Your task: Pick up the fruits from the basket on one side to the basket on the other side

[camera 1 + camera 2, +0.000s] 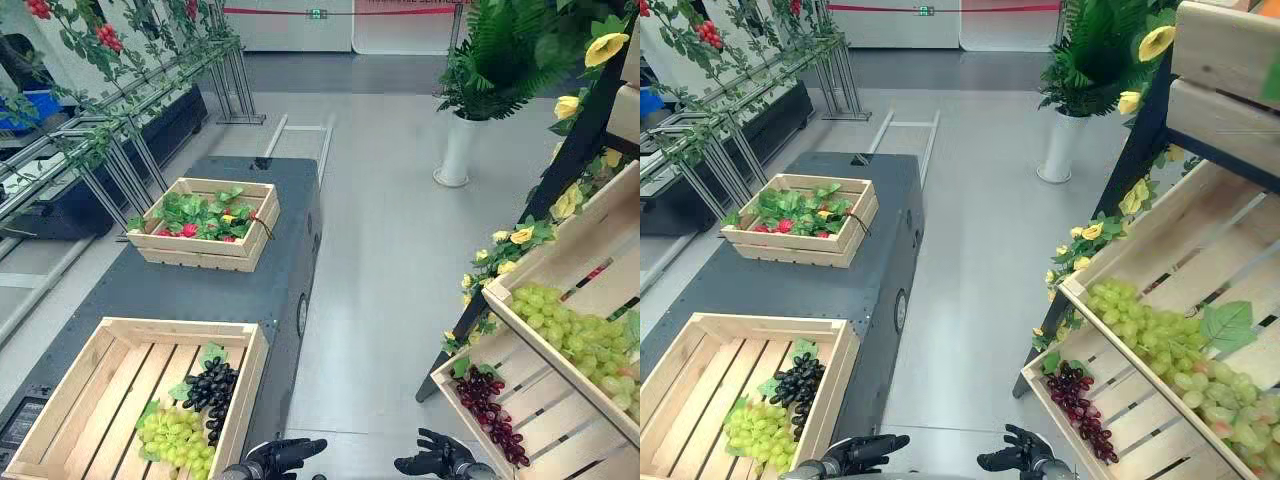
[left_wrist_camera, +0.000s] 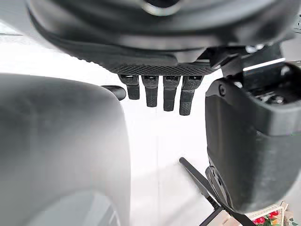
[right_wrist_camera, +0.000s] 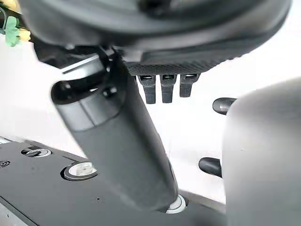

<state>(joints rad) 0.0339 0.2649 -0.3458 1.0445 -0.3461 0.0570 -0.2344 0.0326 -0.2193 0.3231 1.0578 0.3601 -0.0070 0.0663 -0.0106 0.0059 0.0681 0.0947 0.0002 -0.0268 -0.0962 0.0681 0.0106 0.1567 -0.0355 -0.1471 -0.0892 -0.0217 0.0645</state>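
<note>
Since neither carries anything, the dark left hand (image 1: 285, 457) and dark right hand (image 1: 437, 461) hang low with fingers loosely straight, between the pale slatted wooden crate (image 1: 100, 390) on the left and the wooden shelf crate (image 1: 550, 415) on the right. That placement, I judge, suits a reach either way. The dark red grape bunch (image 1: 490, 412) lies in the shelf crate, leafy end farther off, tip tapering nearer and rightward. The black grape bunch (image 1: 212, 390) lies in the left crate, lengthwise along its right wall.
</note>
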